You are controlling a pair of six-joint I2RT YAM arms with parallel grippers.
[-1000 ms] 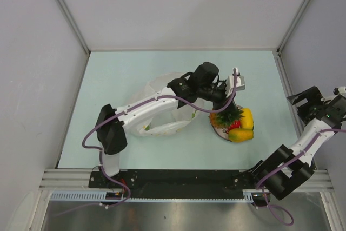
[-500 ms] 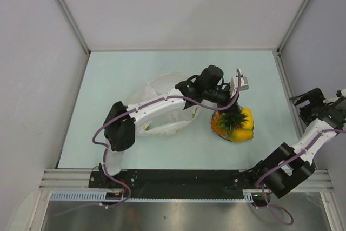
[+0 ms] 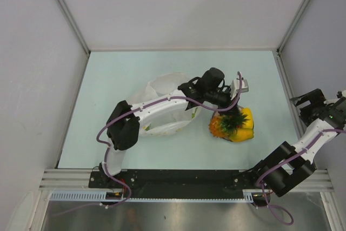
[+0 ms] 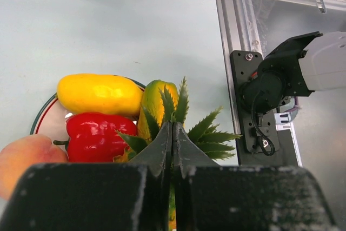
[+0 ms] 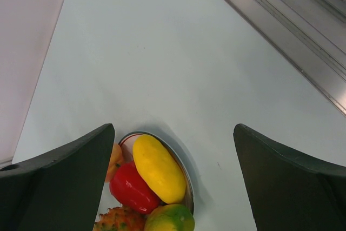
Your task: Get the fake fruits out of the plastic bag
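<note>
Pale table (image 3: 119, 74) — plastic bag (image 3: 162, 86) and plate (image 4: 46, 120) lie on it

surface: pale mint-green (image 3: 124, 74) | walls: plain white panels (image 3: 178, 9) at 9, 12, 3 o'clock | aluminium rail (image 3: 178, 178) at 6 o'clock | light: even

No words, numbers or brand marks can be read anywhere. The plate (image 4: 50, 124) shows only a thin coloured rim line. Any print on the plastic bag (image 3: 162, 87) is too small to tell.
</note>
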